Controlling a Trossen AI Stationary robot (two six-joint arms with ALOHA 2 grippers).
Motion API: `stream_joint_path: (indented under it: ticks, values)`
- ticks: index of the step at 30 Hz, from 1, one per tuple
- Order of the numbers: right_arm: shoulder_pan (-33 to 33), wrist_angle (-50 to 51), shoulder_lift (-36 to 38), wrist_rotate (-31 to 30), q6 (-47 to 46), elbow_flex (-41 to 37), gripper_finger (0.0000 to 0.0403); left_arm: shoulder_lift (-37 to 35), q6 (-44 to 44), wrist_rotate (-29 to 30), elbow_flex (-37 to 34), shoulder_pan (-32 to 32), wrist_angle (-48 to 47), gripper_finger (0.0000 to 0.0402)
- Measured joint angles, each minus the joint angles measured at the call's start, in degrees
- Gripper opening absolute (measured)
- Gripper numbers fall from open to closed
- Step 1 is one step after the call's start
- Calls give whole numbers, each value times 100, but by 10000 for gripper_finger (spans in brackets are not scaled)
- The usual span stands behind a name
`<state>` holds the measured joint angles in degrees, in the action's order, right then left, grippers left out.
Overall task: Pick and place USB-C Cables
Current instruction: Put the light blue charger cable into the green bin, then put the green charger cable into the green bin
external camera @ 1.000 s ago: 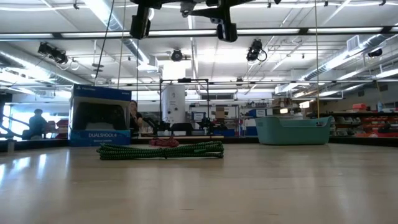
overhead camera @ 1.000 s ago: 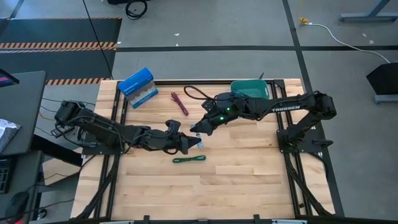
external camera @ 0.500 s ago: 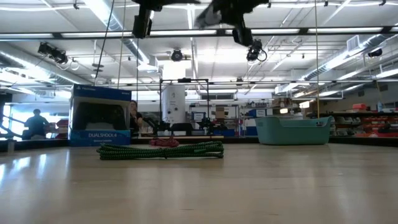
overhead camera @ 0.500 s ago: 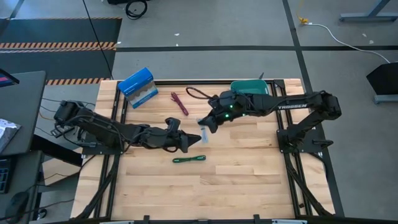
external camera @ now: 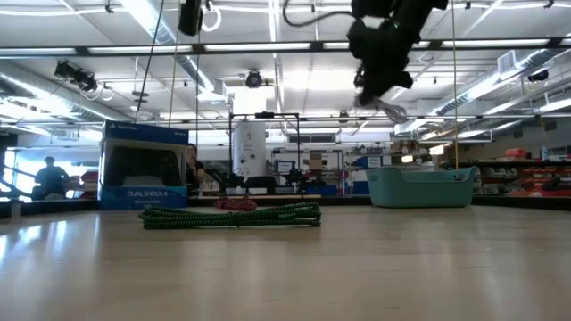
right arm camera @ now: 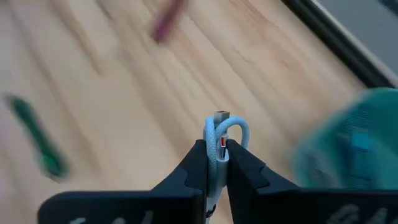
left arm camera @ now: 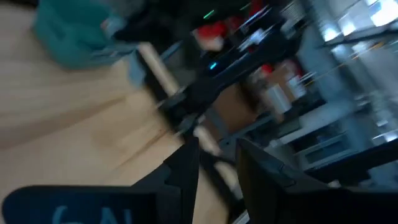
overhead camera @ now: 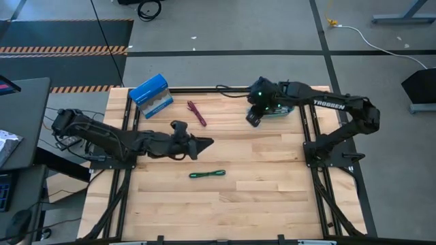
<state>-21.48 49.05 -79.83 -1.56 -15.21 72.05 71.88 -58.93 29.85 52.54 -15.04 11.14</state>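
Holding a pale silvery-blue cable (right arm camera: 219,138), your right gripper (right arm camera: 215,163) has its two fingers pinched tight on the little bundle. You can see the loop and the plug poke out past the fingertips in the right wrist view. From above, that gripper (overhead camera: 253,120) is up in the air at the far right part of the table (overhead camera: 272,184), just beside the teal bin (overhead camera: 281,109). In the low view the cable (external camera: 390,109) hangs under the gripper, high above the wood.

Your left gripper (overhead camera: 204,143) sits near the middle of the table, a bit to the left. Its fingers (left arm camera: 185,167) stand a little way apart, and you can see nothing between them.

You have two more cables lying on the table. A green cable (overhead camera: 207,175) lies near the middle, on the near side of the left gripper and not touching it. A maroon cable (overhead camera: 197,113) lies farther back, between the blue box (overhead camera: 150,94) and the bin. In the low view the green one (external camera: 230,216) is in front and the maroon one (external camera: 234,204) peeks up behind it.
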Motion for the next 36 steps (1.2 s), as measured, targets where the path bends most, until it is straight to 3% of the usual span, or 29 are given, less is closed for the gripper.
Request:
stream_joint_path:
  ticks: [8, 13, 22, 30, 36]
  values:
    - [-1077, 349, -229, -957, 2731, 2, 35, 0, 449, 78, 3, 122, 1170, 112]
    - [-1717, 187, -530, -1183, 3593, 2, 35, 0, 758, 122, 3, 176, 1674, 112]
    - [-2369, 201, -1199, -1131, 4154, 2, 41, 0, 858, 205, 1, 174, 1831, 112]
    - [-2557, 194, -1549, -1217, 4221, 2, 140, 2, 862, 210, 1, 176, 1829, 112]
    - [-2547, 111, -1555, -1222, 3649, 0, 168, 2, 868, 208, 1, 176, 1817, 112]
